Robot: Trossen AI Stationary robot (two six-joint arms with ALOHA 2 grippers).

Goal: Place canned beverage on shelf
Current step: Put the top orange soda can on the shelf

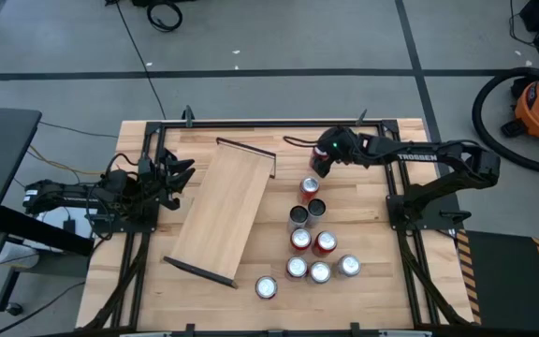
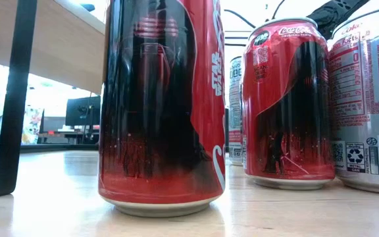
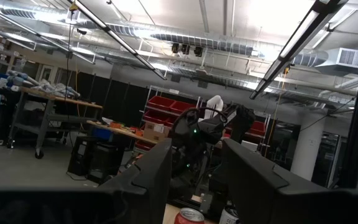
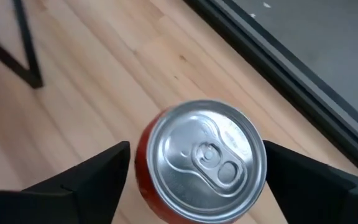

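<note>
Several cans stand upright on the wooden tabletop right of centre; the farthest is a red can (image 1: 309, 187), whose silver top (image 4: 202, 155) fills the right wrist view. My right gripper (image 1: 318, 168) hovers just above and beyond it, open, with one finger (image 4: 89, 177) on each side of the can and touching nothing. The shelf (image 1: 221, 211), a pale plank with a dark bar at each short end, stands slantwise left of the cans on those bars (image 2: 15, 99). My left gripper (image 1: 181, 173) waits open and empty at the table's left, left of the shelf.
The other cans (image 1: 312, 253) cluster toward the near edge, red and silver, with one can (image 1: 267, 286) apart near the shelf's near end. In the low view a red can (image 2: 160, 105) stands closest. The tabletop's black frame (image 1: 251, 122) runs along the far edge.
</note>
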